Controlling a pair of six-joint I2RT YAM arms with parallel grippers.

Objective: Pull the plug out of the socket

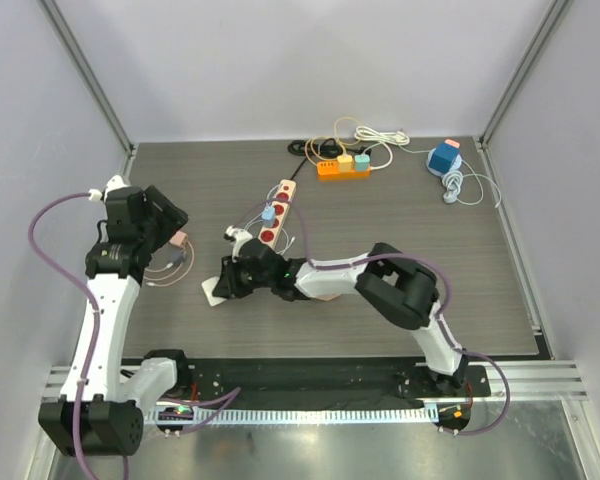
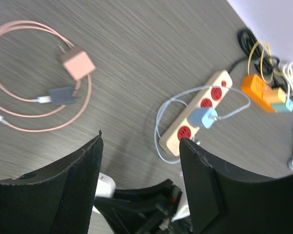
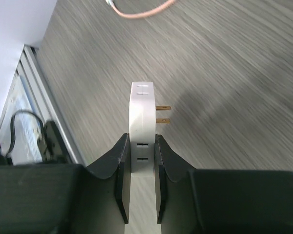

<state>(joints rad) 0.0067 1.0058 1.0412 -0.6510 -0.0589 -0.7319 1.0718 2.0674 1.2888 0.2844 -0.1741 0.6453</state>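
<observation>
The white plug (image 3: 142,109) is clamped flat between my right gripper's (image 3: 141,141) fingers, its two brass prongs bare and pointing right, above the table. In the top view the right gripper (image 1: 230,280) holds this plug (image 1: 216,291) left of the socket, a beige power strip (image 1: 278,208) with red outlets. A light-blue plug (image 1: 268,214) with its cable still sits in that strip. My left gripper (image 1: 150,215) hovers at the left, open, nothing between its fingers. Its wrist view shows the strip (image 2: 212,95) and the blue plug (image 2: 203,117) beyond the left gripper (image 2: 139,141).
A pink charger (image 2: 77,63) with a coiled pink cable lies under the left arm. At the back stand an orange power strip (image 1: 342,168) with tangled cords and a blue adapter (image 1: 444,158) with a white cable. The rail runs along the near edge.
</observation>
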